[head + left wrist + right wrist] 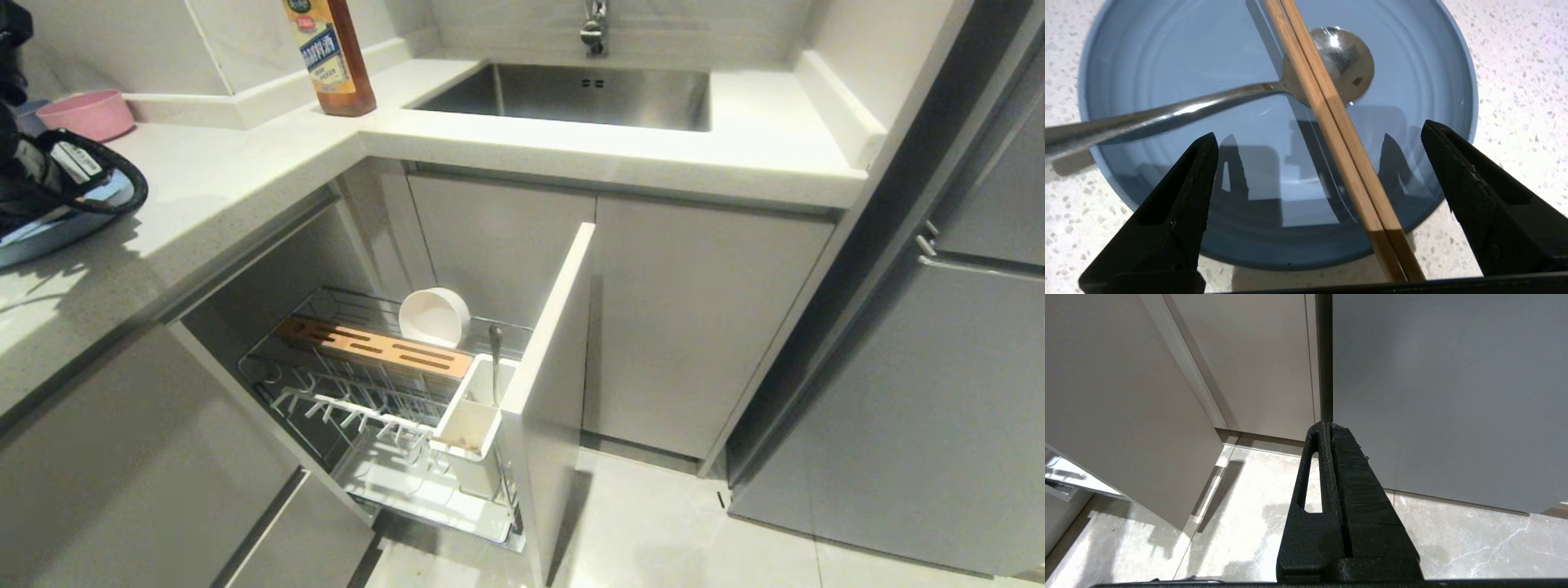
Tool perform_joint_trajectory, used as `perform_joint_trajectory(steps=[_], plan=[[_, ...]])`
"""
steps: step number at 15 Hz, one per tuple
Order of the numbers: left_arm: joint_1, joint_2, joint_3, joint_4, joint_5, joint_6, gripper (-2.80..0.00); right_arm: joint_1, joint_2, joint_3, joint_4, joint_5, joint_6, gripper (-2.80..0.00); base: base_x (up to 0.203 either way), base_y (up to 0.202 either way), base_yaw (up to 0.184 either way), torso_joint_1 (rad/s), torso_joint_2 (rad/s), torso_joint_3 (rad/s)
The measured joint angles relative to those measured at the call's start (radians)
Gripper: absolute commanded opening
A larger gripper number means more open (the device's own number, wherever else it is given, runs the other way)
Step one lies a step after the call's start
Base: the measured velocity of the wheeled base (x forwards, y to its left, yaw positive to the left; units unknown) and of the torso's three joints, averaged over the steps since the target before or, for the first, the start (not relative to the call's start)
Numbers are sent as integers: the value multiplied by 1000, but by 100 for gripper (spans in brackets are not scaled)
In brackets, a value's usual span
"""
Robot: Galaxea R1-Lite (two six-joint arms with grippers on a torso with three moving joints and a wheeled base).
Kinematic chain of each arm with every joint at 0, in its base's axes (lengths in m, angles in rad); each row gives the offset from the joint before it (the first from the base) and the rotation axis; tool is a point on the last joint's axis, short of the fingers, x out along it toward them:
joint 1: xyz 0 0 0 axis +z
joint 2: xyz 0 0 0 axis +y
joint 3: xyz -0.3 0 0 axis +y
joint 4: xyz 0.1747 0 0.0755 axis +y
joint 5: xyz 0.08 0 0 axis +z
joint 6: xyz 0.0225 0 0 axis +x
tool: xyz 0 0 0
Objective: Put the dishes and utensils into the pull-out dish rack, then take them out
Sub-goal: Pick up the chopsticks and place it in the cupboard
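While its black fingers (1180, 196) stand wide apart and empty, the left gripper (1318, 134) hovers over the light-blue plate (1167, 49) on the speckled counter (1515, 81). Chopsticks (1331, 122) lie across the plate, between the fingers, crossing the spoon (1347, 61). Judged step: picking up chopsticks; next move calls for descent and a narrow closure on the pair alone. Obstruction: spoon bowl touching beneath. Pull-out dish rack (302, 392) stands open below; cream bowl (433, 317) and another spoon handle (495, 359) already inside. Right gripper (1329, 426) pressed shut, parked over the floor (1249, 506).
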Motion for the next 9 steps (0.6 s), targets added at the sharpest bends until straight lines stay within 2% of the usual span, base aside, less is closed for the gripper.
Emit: perform_joint_trajectory(steps=[9], plan=[[9,13,0,-23,-7,0,0,0,0,0,0,0,0,-280,0,0,0,0,0,0]])
